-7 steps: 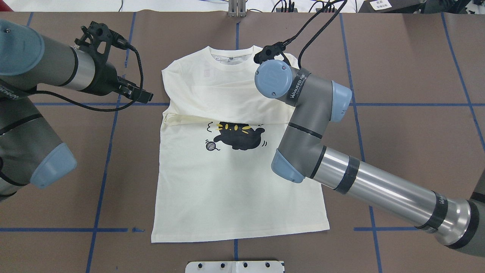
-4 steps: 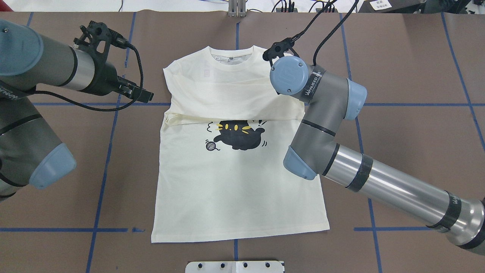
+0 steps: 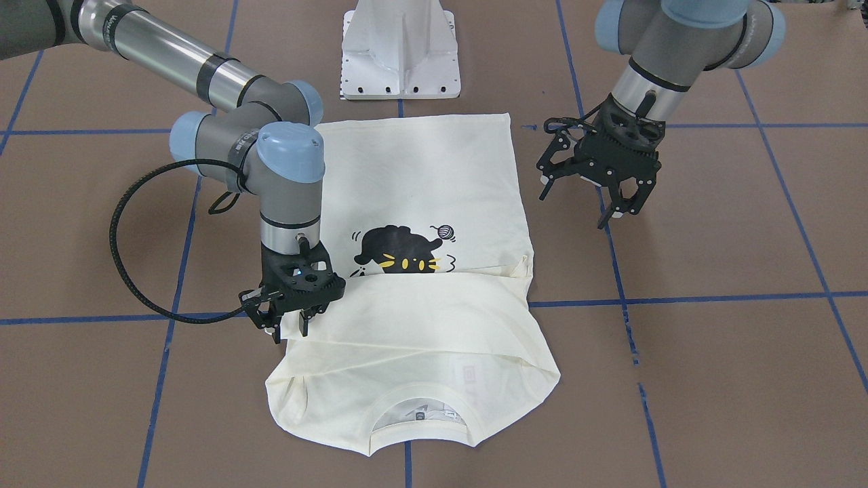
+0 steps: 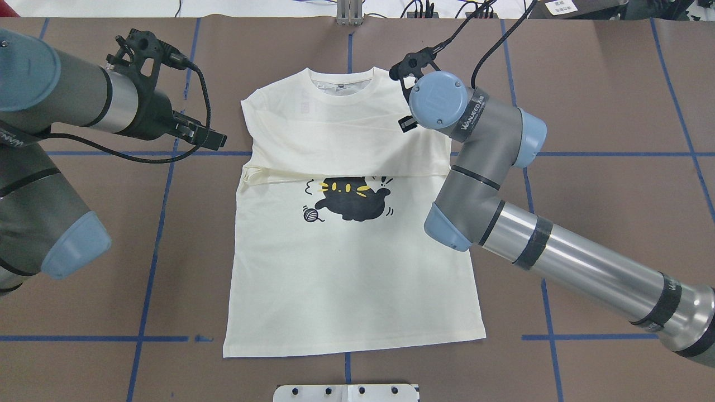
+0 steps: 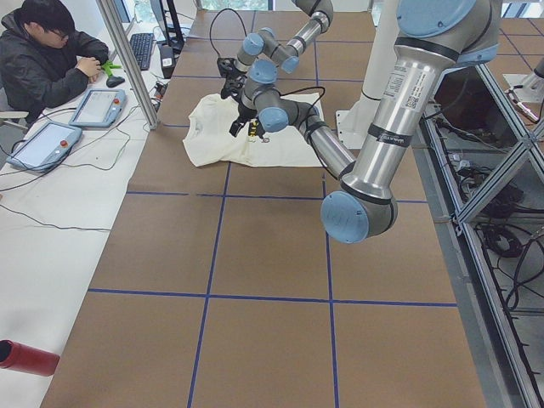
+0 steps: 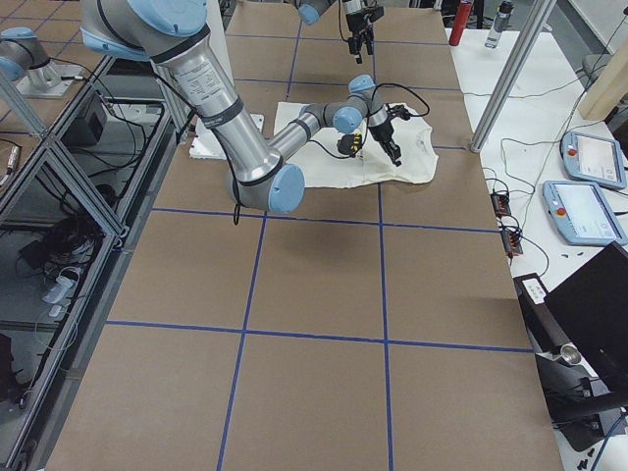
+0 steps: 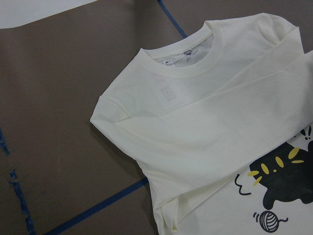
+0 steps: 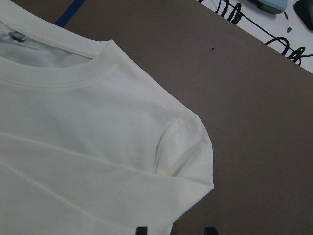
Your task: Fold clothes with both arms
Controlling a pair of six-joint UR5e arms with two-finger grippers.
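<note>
The cream-white shirt (image 4: 346,279) lies flat, print up, its neck at the far side and its sleeves folded across the chest above the black cat (image 4: 349,204). My right gripper (image 3: 288,327) hangs over the shirt's (image 3: 420,169) right shoulder edge. Its fingertips (image 8: 141,230) stand apart with nothing gripped, so it is open. From overhead it is mostly hidden under its own wrist. My left gripper (image 3: 586,203) is open above bare table, clear of the shirt's left side; overhead it shows as the left gripper (image 4: 215,139). The left wrist view shows the neck and folded sleeve (image 7: 195,127).
The white pedestal base (image 3: 400,54) stands at the robot's side of the brown table (image 4: 586,223), just behind the shirt's hem. Blue tape lines (image 4: 151,245) cross the table. A person (image 5: 42,59) sits at a side desk with tablets (image 5: 98,106).
My right wrist has shifted slightly rightward and farther away, still near the shirt's right shoulder edge. The shirt's upper edges have shifted a little. The left arm has barely moved.
</note>
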